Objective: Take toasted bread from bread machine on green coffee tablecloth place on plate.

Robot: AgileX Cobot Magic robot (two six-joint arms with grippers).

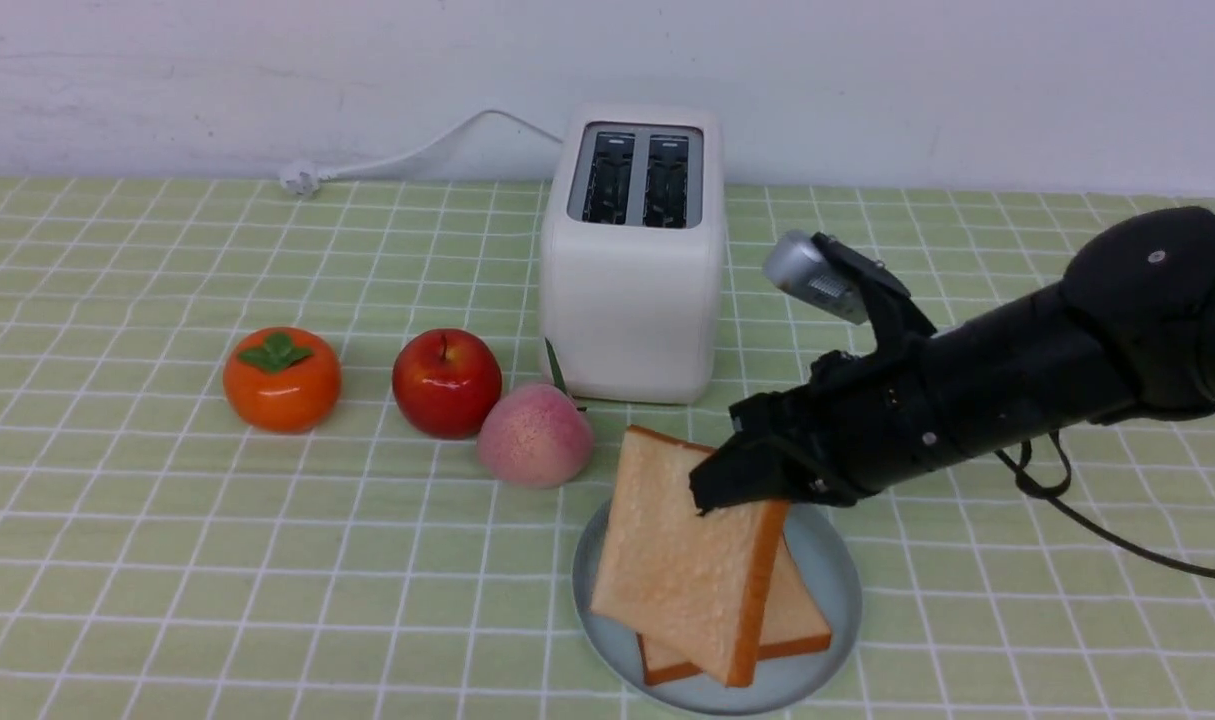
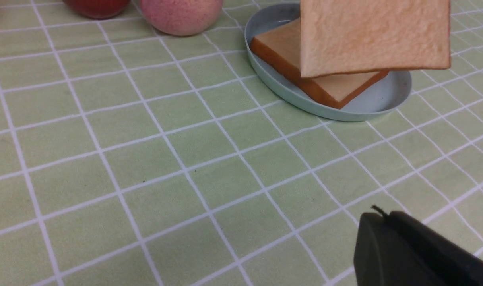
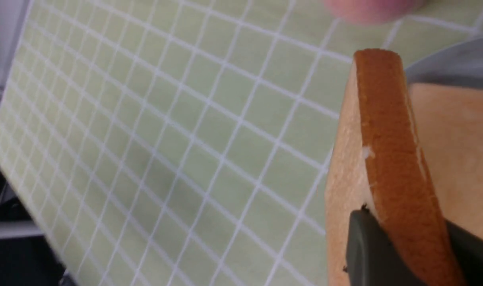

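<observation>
The white bread machine [image 1: 632,250] stands at the back on the green coffee tablecloth [image 1: 167,550], both slots empty. The pale blue-green plate [image 1: 832,565] lies in front of it. One slice of toasted bread [image 1: 802,620] lies flat on the plate. My right gripper [image 1: 742,485] is shut on the second slice [image 1: 682,570], holding it tilted on edge over the flat slice; I cannot tell if they touch. In the right wrist view its fingers [image 3: 366,246] clamp the crust [image 3: 388,139]. My left gripper [image 2: 386,216] is shut and empty, low over the cloth near the plate [image 2: 305,105].
An orange persimmon [image 1: 282,380], a red apple [image 1: 447,382] and a pink peach [image 1: 535,435] sit in a row left of the toaster. The white power cord [image 1: 397,160] runs to a plug at the back. A white wall stands behind.
</observation>
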